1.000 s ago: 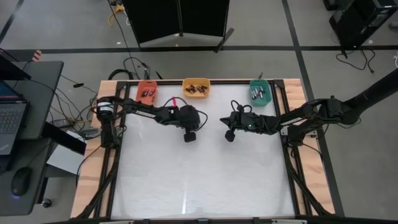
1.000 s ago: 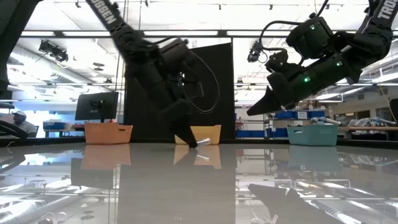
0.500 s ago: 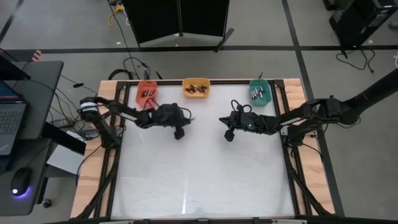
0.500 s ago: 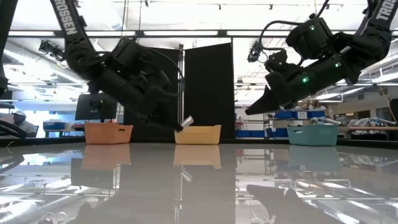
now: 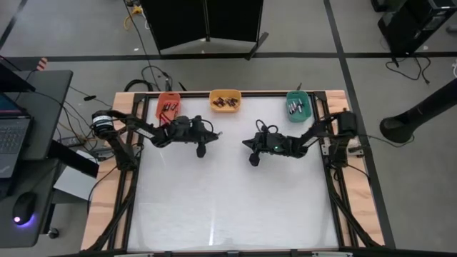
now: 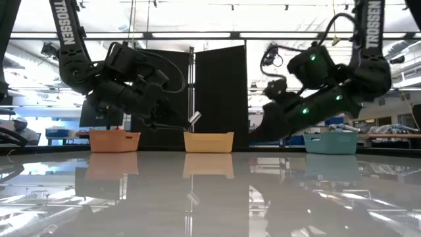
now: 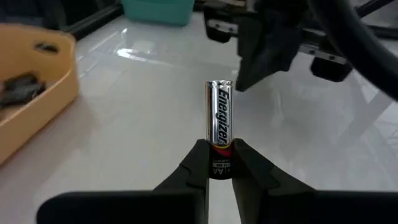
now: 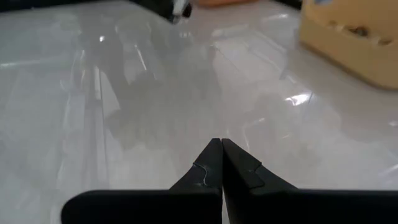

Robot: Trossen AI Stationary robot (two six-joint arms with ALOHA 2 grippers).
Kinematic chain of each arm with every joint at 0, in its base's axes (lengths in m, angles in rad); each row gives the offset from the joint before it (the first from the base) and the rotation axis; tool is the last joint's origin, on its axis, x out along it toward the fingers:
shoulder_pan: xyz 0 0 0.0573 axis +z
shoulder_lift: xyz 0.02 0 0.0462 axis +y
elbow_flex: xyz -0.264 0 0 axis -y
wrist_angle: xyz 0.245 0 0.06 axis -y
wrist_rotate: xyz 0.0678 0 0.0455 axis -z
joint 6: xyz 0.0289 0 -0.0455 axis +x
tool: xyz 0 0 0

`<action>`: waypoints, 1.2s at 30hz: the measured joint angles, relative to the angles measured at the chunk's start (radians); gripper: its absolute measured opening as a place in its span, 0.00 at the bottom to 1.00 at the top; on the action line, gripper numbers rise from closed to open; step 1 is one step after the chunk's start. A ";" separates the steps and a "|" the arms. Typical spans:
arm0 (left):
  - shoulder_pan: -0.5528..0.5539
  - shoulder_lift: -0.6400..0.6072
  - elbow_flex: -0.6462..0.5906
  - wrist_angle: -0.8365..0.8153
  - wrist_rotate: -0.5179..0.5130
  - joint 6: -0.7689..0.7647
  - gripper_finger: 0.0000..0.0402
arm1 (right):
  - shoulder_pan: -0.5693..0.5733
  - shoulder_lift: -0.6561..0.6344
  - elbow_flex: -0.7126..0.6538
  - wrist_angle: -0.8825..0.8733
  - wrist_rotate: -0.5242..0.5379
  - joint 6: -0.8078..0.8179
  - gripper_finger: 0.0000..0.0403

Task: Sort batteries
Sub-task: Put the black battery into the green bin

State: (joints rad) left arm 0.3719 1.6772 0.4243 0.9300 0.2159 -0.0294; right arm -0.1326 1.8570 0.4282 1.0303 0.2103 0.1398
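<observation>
Battery in transit: your left gripper point(image 7: 219, 163) is clamped on the black-and-red base of a silver Energizer cell point(image 7: 219, 118), which stands up between the fingers, lifted clear of the glossy white table point(image 5: 228, 207) near its far edge. In the overhead view that gripper point(image 5: 202, 150) hangs just short of the shallow yellow plastic bin point(image 5: 225, 101) at the middle of the far edge, with the orange bin point(image 5: 168, 106) toward the far left corner and the teal bin point(image 5: 298, 104) toward the far right. Each already holds sorted cells. Match this cell to its bin, carry it fully over the rim, and lower before releasing, since a cylinder dropped on that slick top will likely roll. Your right gripper point(image 8: 220, 167), jaws together and empty, is moving lower and toward the left one; keep it clear.
</observation>
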 joint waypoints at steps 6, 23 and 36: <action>0.033 0.000 -0.056 0.018 -0.001 -0.005 0.12 | -0.002 0.106 0.095 0.000 -0.033 -0.006 0.02; 0.040 -0.001 0.055 0.080 0.114 -0.076 0.12 | 0.000 -0.212 0.056 -0.068 -0.090 -0.065 0.02; 0.045 0.064 0.630 -0.617 0.143 0.153 0.12 | 0.016 -0.767 -0.027 -0.684 0.225 -0.065 0.02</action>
State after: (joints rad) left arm 0.4174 1.7416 1.0543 0.3128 0.3592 0.1238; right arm -0.1164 1.0903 0.4010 0.3462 0.4357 0.0750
